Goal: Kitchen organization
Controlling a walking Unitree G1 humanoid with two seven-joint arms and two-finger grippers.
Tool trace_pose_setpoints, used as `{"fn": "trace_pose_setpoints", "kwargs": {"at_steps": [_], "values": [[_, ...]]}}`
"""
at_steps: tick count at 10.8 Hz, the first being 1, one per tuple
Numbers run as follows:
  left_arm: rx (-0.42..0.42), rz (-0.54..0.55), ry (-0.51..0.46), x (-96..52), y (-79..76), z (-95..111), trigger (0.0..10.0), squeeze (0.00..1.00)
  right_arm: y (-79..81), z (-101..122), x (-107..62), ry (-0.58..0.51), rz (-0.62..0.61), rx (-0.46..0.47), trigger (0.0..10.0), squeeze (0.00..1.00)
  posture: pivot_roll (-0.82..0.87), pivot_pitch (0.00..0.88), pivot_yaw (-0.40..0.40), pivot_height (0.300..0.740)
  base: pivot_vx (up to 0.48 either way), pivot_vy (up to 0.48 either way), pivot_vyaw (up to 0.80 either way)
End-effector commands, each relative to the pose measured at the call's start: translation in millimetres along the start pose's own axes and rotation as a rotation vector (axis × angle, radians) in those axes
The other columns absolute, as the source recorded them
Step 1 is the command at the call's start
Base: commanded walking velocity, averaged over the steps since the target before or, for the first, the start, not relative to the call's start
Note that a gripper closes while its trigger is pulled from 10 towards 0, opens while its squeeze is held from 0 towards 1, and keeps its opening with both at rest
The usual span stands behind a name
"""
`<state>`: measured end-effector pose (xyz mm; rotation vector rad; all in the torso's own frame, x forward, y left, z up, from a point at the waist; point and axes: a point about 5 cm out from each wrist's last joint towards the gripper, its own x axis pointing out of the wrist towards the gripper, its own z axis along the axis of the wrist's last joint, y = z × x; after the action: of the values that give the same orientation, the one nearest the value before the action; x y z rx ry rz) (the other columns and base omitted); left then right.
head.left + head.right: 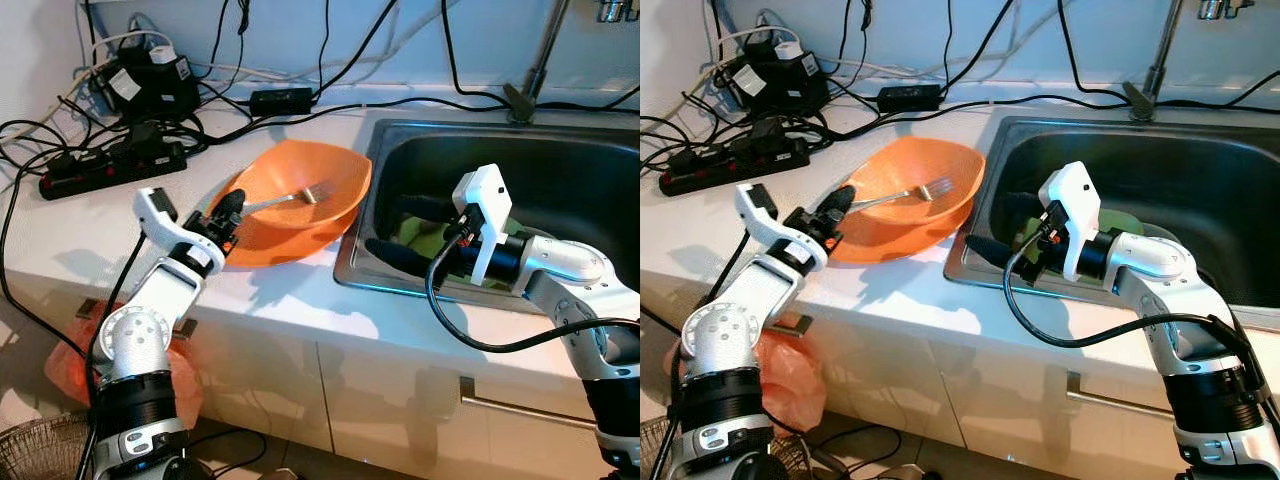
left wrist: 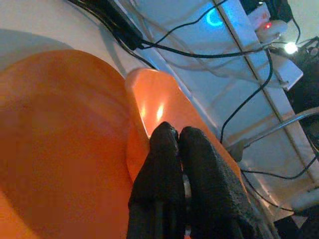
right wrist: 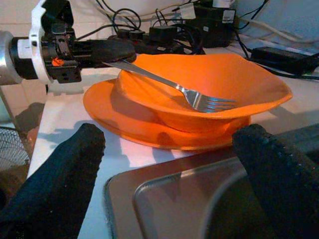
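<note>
Fork (image 1: 290, 197) lay with its tines in the orange bowl (image 1: 330, 165), stacked on an orange plate (image 3: 99, 107) on the tabletop (image 1: 90, 235). Left gripper (image 1: 228, 212) clenched its handle; right gripper (image 1: 1000, 235) hung released over the sink (image 1: 560, 170). Lifting carelessly could tip the bowl.

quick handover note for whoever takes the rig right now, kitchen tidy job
Left tool: shut on the fork handle, at the orange bowl's rim; the tines rest inside the bowl.
Right tool: open, holding nothing, over the sink's near left edge, pointing toward the bowl.
The bowl sits on an orange plate on the counter, beside the sink.
Something green lies in the sink behind the right tool.
Done: fork gripped. Left: likely lifting the fork out and putting away bowl and plate.
</note>
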<state>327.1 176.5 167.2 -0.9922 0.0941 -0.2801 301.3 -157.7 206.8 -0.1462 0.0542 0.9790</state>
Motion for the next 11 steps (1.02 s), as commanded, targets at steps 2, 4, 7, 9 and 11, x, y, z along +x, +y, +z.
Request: {"fn": "trace_pose_setpoints", "kwargs": {"at_steps": [2, 4, 7, 9, 11], "values": [[-0.03, -0.01, -0.038, 1.1, -7.6, 9, 0.0, 0.0, 1.5, 2, 3.6, -0.004, 0.016, -0.015, 10.0, 0.0, 0.09, 0.026, 0.123, 0.74, 0.0, 0.0, 0.0], [-0.045, -0.047, -0.056, 3.5, -17.0, 13, 0.0, 0.0, 1.3, 2, 3.9, -0.005, 0.014, -0.015, 10.0, 0.0, 0.09, 0.025, 0.124, 0.74, 0.0, 0.0, 0.0], [-0.026, -0.215, -0.085, 10.0, -50.9, 22, 0.0, 0.0, -6.9, 12, 5.8, -0.076, -0.059, 0.02, 10.0, 0.0, 0.09, 0.022, 0.123, 0.74, 0.0, 0.0, 0.0], [-0.019, -0.278, -0.061, 15.6, -65.4, 17, 0.0, 0.0, -13.6, 15, 11.9, -0.101, -0.139, 0.046, 10.0, 0.0, 0.09, 0.019, 0.125, 0.74, 0.0, 0.0, 0.0], [-0.038, -0.333, -0.03, 25.4, -75.0, 5, 0.0, 0.0, -19.6, 23, 22.6, -0.179, -0.229, 0.157, 10.0, 0.0, 0.08, 0.017, 0.129, 0.74, 0.0, 0.0, 0.0]]}}
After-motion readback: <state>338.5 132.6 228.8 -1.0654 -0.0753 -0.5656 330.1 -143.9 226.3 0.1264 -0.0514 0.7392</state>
